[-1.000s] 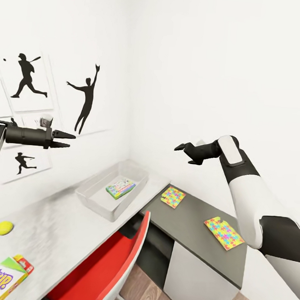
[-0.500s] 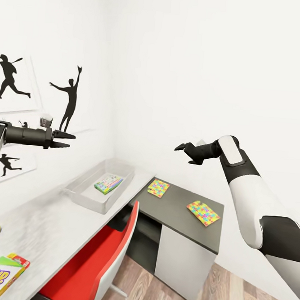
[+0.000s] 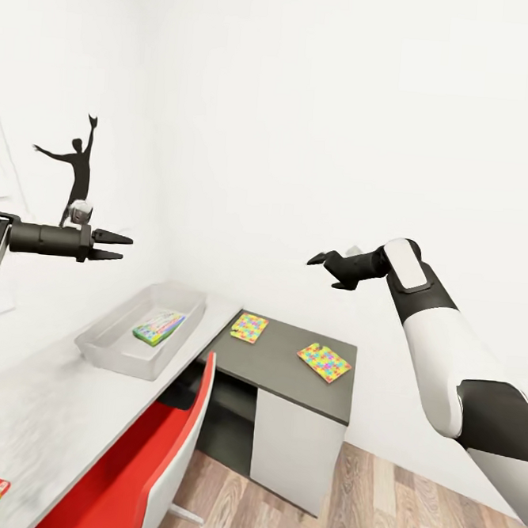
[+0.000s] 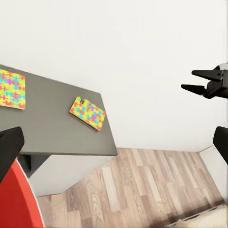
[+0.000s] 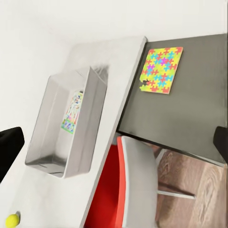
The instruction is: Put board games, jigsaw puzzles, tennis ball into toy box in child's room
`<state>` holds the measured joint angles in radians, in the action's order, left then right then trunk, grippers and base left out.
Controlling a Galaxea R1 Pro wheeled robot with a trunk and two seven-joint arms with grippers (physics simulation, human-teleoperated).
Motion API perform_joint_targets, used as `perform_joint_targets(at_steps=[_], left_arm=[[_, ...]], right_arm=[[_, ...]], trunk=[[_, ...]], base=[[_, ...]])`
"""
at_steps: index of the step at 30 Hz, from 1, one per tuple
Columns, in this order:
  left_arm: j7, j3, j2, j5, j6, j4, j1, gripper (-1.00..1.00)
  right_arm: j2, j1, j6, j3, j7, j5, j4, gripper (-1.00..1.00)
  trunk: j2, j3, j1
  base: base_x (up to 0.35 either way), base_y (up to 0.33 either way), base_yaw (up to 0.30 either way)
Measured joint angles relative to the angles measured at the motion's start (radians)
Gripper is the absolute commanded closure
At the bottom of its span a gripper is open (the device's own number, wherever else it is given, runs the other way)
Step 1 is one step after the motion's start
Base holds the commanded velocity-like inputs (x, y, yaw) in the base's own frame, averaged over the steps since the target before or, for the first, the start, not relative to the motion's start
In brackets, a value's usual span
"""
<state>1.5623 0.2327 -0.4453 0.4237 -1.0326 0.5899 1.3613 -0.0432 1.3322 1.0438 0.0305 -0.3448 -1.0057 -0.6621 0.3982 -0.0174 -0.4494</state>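
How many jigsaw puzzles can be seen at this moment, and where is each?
2. Both lie flat on the dark grey side unit: one jigsaw puzzle near the toy box end, the other jigsaw puzzle toward the unit's outer end. None is in the toy box.

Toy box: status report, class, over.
Both end effectors, left and right, open, empty, raised. Toy box holds one board game. Two jigsaw puzzles outside. Red chair near desk.
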Motion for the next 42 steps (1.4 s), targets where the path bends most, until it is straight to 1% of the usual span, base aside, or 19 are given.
perform_joint_targets(at_steps=[29, 42], left_arm=[[0.000, -0.001, 0.001, 0.000, 0.001, 0.000, 0.001, -1.00], [0.000, -0.003, 0.006, 0.001, 0.002, 0.000, 0.001, -1.00]], right_arm=[[-0.002, 0.001, 0.000, 0.000, 0.001, 0.000, 0.002, -1.00], [-0.003, 0.000, 0.002, 0.000, 0.001, 0.000, 0.007, -1.00]], trunk=[[0.001, 0.024, 0.000], [0.001, 0.035, 0.000]], base=[[-0.001, 0.000, -0.265], [0.000, 0.000, -0.261]])
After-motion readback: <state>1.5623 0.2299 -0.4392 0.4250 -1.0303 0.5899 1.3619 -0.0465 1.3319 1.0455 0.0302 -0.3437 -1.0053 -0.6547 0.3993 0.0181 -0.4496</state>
